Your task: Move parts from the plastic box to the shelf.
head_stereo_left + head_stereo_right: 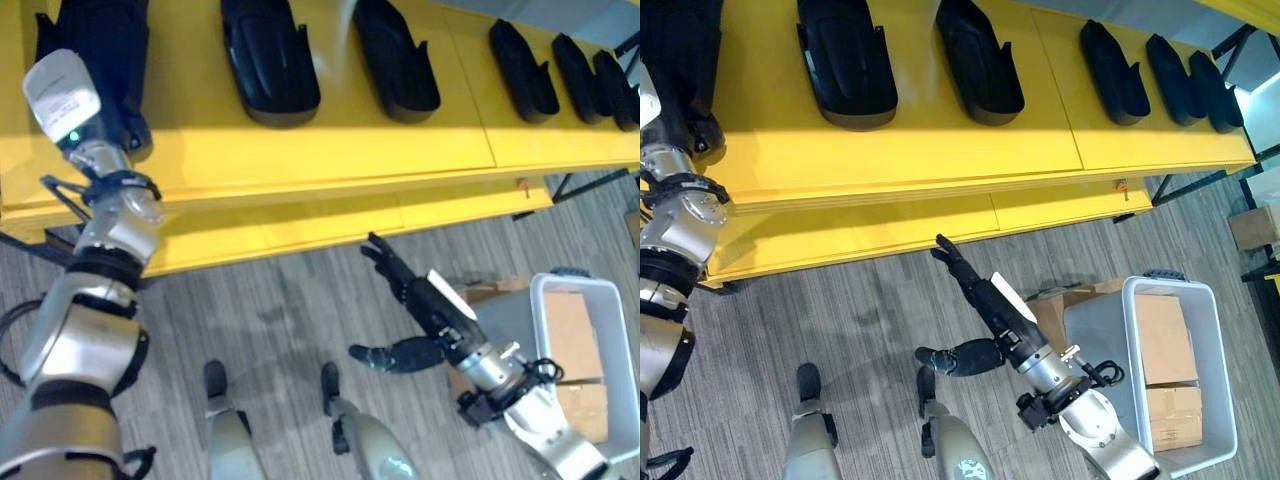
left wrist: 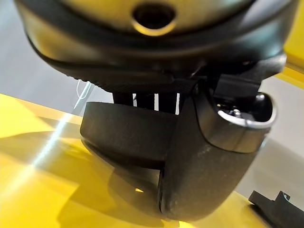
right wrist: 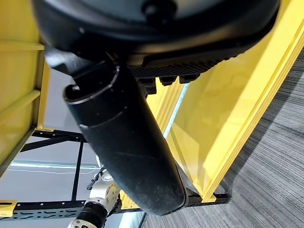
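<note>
While lying on the yellow shelf (image 1: 940, 140), glossy black elongated moulded parts (image 1: 845, 65) run lengthwise front-to-back; left robot hand (image 2: 142, 137) curls round one, right robot hand (image 1: 975, 280) straight-fingered, empty.

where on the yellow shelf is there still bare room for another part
The front strip of the yellow shelf is bare all along. There is a wide patch between the left hand's part and the second part. Toward the right end the parts sit crowded. The right hand hangs open over the floor.

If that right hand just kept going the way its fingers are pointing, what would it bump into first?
Probably the front edge of the yellow shelf. The right hand is stretched out straight over the floor, fingers aimed up toward that edge, with nothing in between. How high the hand is cannot be judged, so it might pass under it.
</note>
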You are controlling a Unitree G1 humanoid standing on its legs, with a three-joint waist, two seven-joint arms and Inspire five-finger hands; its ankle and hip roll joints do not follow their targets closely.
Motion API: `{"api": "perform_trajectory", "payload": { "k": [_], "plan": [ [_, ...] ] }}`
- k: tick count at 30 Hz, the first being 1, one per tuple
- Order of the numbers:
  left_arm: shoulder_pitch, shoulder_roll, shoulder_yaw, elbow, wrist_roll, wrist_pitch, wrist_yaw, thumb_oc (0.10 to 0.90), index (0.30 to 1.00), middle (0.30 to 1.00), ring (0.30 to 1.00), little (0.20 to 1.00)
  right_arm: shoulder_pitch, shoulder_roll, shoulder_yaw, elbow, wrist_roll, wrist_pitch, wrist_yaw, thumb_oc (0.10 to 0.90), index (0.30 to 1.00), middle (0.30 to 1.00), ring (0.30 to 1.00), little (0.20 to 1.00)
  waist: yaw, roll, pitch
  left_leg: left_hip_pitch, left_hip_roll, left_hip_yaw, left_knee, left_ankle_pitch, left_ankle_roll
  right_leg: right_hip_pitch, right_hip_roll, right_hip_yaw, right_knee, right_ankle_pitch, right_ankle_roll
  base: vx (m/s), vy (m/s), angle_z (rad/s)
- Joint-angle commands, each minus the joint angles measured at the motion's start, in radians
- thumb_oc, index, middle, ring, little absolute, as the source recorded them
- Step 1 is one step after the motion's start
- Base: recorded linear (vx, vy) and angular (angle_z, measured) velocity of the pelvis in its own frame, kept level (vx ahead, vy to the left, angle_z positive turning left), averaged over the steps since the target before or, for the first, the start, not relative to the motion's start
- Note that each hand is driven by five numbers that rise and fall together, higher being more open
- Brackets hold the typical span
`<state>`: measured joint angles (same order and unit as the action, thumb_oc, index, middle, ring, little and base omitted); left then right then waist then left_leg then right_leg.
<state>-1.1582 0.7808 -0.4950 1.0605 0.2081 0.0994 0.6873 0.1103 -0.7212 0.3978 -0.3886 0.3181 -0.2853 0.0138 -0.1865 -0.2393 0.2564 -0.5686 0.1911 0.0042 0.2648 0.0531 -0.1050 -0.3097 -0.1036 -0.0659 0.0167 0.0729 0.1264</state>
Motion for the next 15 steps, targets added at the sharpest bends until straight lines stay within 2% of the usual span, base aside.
{"api": "perform_trajectory", "payload": {
  "k": [1, 15],
  "plan": [
    [-0.124, 0.092, -0.009, 0.073, -0.035, -0.023, 0.023, 0.400, 0.300, 0.300, 0.300, 0.300, -0.052, -0.021, -0.085, -0.056, 0.049, -0.106, -0.011, 0.900, 1.000, 1.000, 1.000, 1.000, 0.004, -0.005, -0.073, 0.087, 0.013, 0.065, 0.048, -0.116, 0.050, -0.011, -0.009, 0.046, 0.118, -0.062, 0.023, 0.01, 0.001, -0.05],
    [-0.107, 0.111, 0.030, 0.089, -0.112, -0.038, 0.026, 0.400, 0.300, 0.300, 0.300, 0.300, -0.044, -0.033, -0.088, -0.061, 0.052, -0.103, -0.008, 0.900, 1.000, 1.000, 1.000, 1.000, 0.014, -0.014, -0.073, 0.068, 0.007, 0.054, 0.065, -0.124, 0.054, -0.006, -0.014, 0.037, 0.110, -0.060, 0.022, 0.01, 0.001, 0.00]
  ]
}}
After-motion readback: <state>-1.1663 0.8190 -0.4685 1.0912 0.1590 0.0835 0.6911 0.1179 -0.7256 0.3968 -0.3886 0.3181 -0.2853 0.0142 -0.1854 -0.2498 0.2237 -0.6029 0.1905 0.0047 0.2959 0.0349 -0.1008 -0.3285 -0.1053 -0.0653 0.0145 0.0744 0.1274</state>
